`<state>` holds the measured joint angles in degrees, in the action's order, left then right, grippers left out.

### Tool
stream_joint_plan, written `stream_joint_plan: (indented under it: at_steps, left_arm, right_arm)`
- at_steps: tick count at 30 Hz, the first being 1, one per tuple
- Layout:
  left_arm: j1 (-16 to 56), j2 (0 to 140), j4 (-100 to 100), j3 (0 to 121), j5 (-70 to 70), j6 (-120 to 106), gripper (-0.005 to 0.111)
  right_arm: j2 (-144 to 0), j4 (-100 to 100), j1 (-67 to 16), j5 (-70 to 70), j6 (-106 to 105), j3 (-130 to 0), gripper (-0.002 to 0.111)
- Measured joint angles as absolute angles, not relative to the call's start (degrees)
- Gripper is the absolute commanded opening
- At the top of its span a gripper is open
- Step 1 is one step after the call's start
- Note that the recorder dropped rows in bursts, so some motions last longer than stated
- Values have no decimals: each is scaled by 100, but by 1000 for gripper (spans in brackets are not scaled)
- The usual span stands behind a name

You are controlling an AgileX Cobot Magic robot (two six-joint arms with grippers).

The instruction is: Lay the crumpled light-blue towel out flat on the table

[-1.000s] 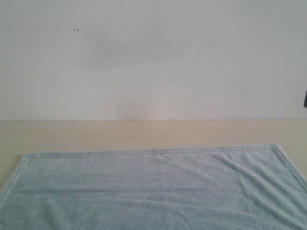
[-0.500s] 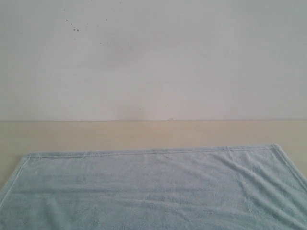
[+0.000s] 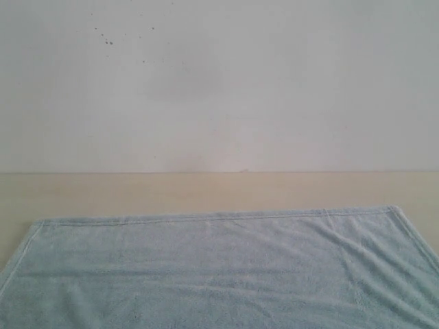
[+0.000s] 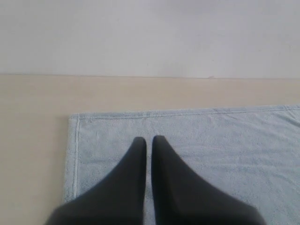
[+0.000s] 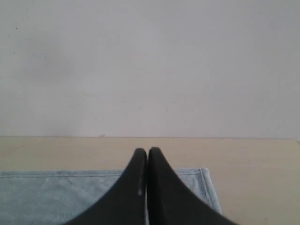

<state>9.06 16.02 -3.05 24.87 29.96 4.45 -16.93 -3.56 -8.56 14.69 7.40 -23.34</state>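
Towel point(image 3: 219, 271) was seen lying open on table point(image 3: 206, 190) at 6 o'clock in exterior view, with faint ripples toward 4 o'clock. Left gripper point(image 4: 148, 139) and right gripper point(image 5: 147, 151) were closed, nothing gripped. Spreading was judged done; next, only ripple smoothing perhaps called for.

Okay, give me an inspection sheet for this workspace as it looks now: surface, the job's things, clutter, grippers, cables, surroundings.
Surface: table, pale beige and matte; a bare strip shows beyond the towel.
Job's things: towel, pale blue, lying spread out; far hem straight, both far corners flat, faint ripples toward the right; near edge out of frame.
Clutter: nothing seen.
Grippers: left gripper and right gripper both have jaws shut with nothing between them; each is seen over the towel near a far corner.
Cables: nothing seen.
Surroundings: white wall with a few dark specks.
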Motion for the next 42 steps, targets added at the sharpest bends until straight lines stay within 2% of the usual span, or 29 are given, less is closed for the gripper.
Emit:
stream_joint_plan:
  at_steps: [26,33,42]
  left_arm:
    - [906,1574,-305,2478,3042,430,4]
    - [906,924,-305,2016,3042,426,4]
    - [906,49,-305,1007,2816,426,4]
  right_arm:
    - [-1588,0,-856,1613,1057,-2334,0]
    - [-1584,0,-856,1527,1057,-2262,0]
    - [-858,0,-856,913,1057,-1234,0]
